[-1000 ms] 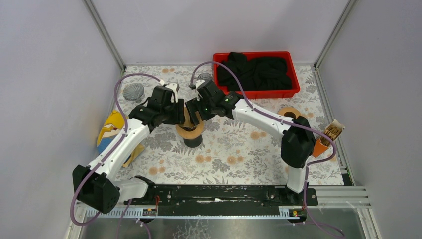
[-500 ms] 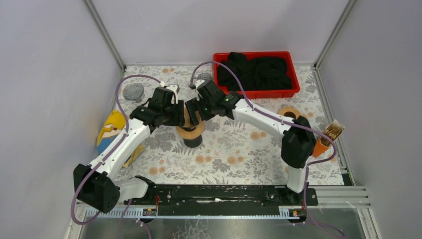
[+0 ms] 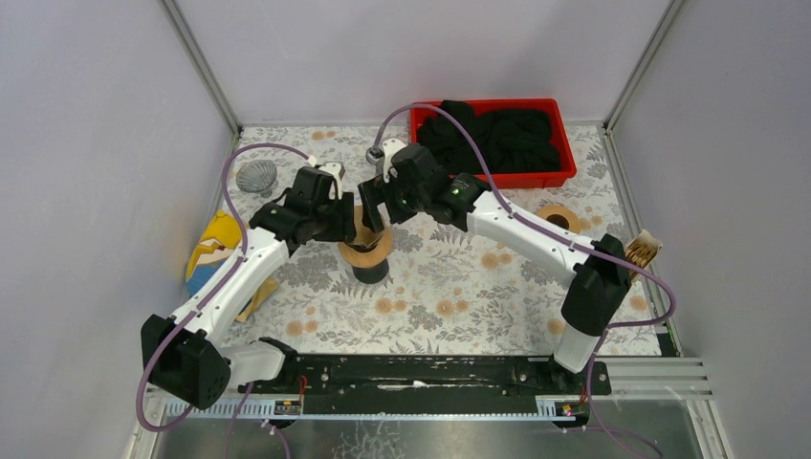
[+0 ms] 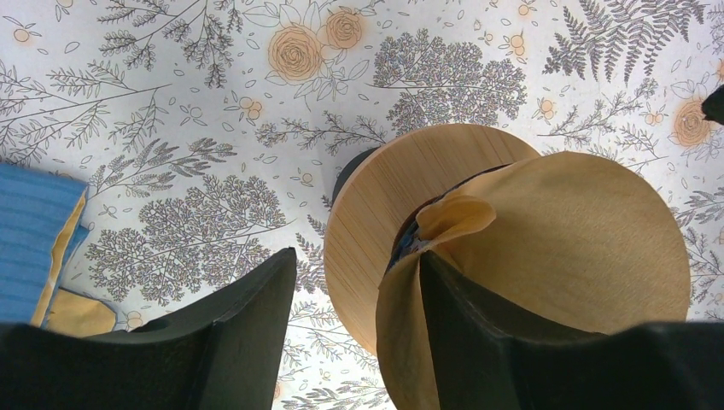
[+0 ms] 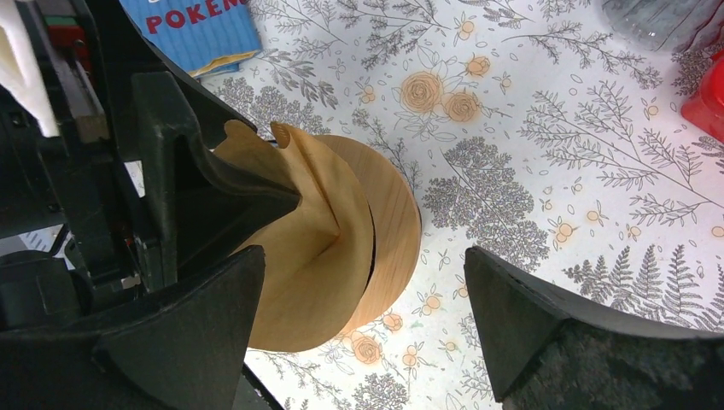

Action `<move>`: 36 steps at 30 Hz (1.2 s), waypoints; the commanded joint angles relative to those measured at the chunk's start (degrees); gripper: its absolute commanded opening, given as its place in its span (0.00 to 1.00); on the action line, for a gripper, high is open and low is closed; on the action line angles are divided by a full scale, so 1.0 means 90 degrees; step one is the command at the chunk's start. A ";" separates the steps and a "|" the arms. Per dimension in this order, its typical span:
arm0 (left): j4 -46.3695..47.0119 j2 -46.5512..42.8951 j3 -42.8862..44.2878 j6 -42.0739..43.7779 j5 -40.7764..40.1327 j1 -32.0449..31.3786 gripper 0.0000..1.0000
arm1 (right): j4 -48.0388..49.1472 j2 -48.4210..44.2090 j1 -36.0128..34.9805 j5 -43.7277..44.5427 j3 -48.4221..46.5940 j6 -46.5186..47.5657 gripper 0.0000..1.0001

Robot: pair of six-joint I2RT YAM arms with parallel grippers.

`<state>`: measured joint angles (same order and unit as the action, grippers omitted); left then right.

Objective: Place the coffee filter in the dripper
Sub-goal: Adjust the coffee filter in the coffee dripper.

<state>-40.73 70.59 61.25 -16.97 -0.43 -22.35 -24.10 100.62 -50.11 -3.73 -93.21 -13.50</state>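
Two arms are counted, and two grippers, meeting over one dripper (image 3: 368, 258) left of the table's middle. One coffee filter (image 3: 361, 225) stands tilted on the dripper's wooden collar. It is not seated, and its rim is crumpled.

Elsewhere there are:
- one red bin (image 3: 564, 163) of black cloth (image 3: 497, 134) at the far right
- two clear ribbed cups, one at the far left (image 3: 256, 175) and one (image 3: 377, 153) half hidden behind the right arm
- one yellow-and-blue printed cloth at the left wall
- one spare wooden ring (image 3: 557, 215) to the right
- one orange holder (image 3: 639, 253) of wooden sticks at the right edge

From above, the grippers hide the collar's opening. The left wrist view shows it as a dark slot, with a fold of the filter (image 4: 580, 248) entering it.

There the left gripper (image 4: 357, 260) is seen with its jaws released. One finger (image 4: 478, 333) is wrapped by the paper and the other stands clear of it, so nothing is pinched. The right wrist view shows that finger lodged in the filter (image 5: 316, 239).

The right gripper (image 5: 363, 256) is spread wide on either side of filter and dripper (image 5: 393, 222), and nothing is gripped by it.

Lettering on the printed cloth is readable only in the right wrist view.

Bare patterned table (image 3: 459, 306) lies near and right of the dripper. The left side is crowded by the printed cloth and the wall.
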 commanded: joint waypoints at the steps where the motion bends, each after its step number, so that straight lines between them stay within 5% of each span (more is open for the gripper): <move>1: 0.0136 -0.0091 0.0207 -0.0053 0.0028 0.0008 0.64 | 0.0277 -0.0319 -0.0047 0.0118 0.0159 0.0040 0.94; 28: 0.0068 -0.0583 0.0367 -0.0162 0.0024 0.0011 0.69 | 0.0222 -0.0314 -0.0041 0.0320 0.0142 0.0091 0.95; 36: 0.0074 -0.0755 0.0282 -0.0271 -0.0047 0.0012 0.64 | 0.0042 -0.0081 -0.0041 0.0541 0.0023 0.0109 0.94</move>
<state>-40.73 64.84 63.09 -18.59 -0.43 -22.35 -23.73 98.98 -50.15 -0.91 -90.63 -13.28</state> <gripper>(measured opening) 0.663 0.944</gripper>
